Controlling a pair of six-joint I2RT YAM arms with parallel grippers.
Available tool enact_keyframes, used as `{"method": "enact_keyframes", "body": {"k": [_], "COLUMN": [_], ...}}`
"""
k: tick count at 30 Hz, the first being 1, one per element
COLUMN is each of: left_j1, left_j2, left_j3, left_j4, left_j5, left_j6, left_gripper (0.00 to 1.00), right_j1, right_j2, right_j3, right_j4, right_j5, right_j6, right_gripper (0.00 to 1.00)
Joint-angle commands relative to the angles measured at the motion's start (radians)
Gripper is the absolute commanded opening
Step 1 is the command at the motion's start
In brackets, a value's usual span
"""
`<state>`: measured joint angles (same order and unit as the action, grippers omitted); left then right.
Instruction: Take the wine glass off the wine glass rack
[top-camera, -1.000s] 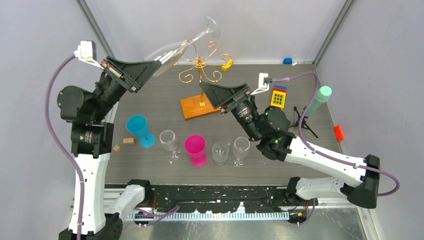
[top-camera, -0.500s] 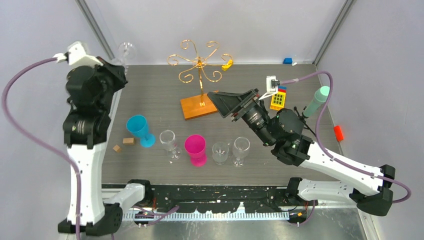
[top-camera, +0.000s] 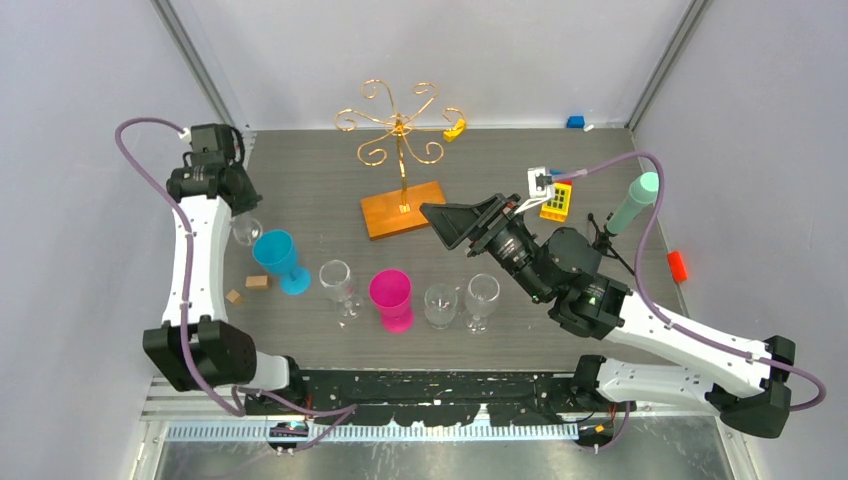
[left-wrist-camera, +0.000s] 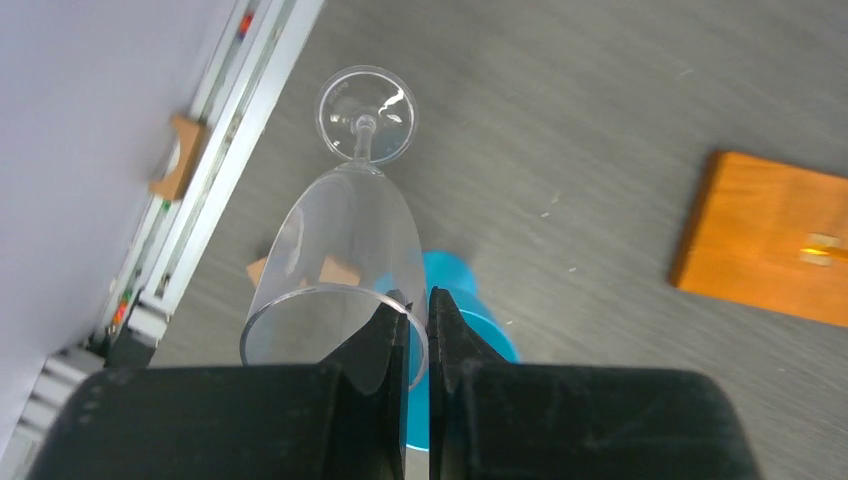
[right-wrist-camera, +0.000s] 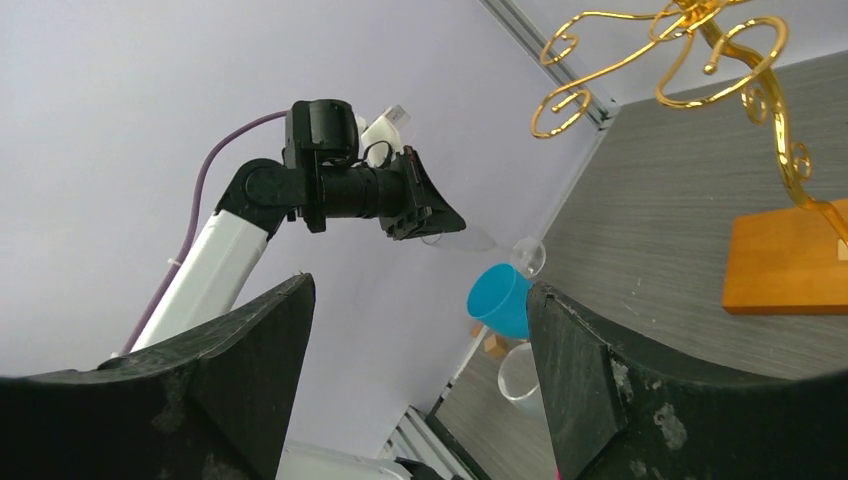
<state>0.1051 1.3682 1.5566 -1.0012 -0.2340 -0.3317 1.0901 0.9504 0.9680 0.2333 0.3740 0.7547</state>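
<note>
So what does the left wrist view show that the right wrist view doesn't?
Only the left wrist view: the left end effector seen close up, closed on the rim of the clear wine glass, with the stem and round foot in full view. Only the right wrist view: the curled arms of the thin gold wire rack, with no glass on those in view, the left arm seen from outside, and the right end effector open. Both: that glass, the turquoise cup and the rack's orange-brown wooden base.

Blue cup (just beside) crowds wine glass.
</note>
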Motion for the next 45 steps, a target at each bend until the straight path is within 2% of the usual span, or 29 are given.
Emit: {"method": "enact_keyframes", "body": {"k": [1, 5, 12, 18, 27, 35, 45], "left_j1": [0.097, 0.161, 0.207, 0.231, 0.249, 0.290, 0.304], "left_j2": [0.033, 0.062, 0.110, 0.119, 0.199, 0.212, 0.230], "left_j3": [-0.055, -0.092, -0.099, -0.077, 0.102, 0.097, 0.155], "left_j4": [-0.022, 0.006, 0.031, -0.022, -0.195, -0.236, -0.256], "left_j5": [0.073, 0.147, 0.211, 0.171, 0.184, 0.229, 0.217], "left_j6": [0.023, 0.007, -0.016, -0.026, 0.016, 0.042, 0.045], "left_gripper": [0.00, 0.00, 0.00, 0.00, 0.00, 0.00, 0.44], "right_j1": [0.004, 0.004, 0.004, 0.004, 0.004, 0.004, 0.004], "right_j2": [-0.038, -0.048, -0.060, -0.077, -0.066, -0.074, -0.072], "right_j3": [-0.015, -0.032, -0.031, -0.038, -0.039, -0.051, -0.049], "right_j4": [-0.015, -0.029, -0.078, -0.107, -0.140, -0.150, -0.149], "right_j5": [0.037, 0.049, 0.074, 0.101, 0.114, 0.121, 0.133], "right_j6": [0.013, 0.023, 0.025, 0.034, 0.055, 0.071, 0.076], "right_gripper": [0.82, 0.82, 0.82, 0.82, 0.82, 0.82, 0.82]}}
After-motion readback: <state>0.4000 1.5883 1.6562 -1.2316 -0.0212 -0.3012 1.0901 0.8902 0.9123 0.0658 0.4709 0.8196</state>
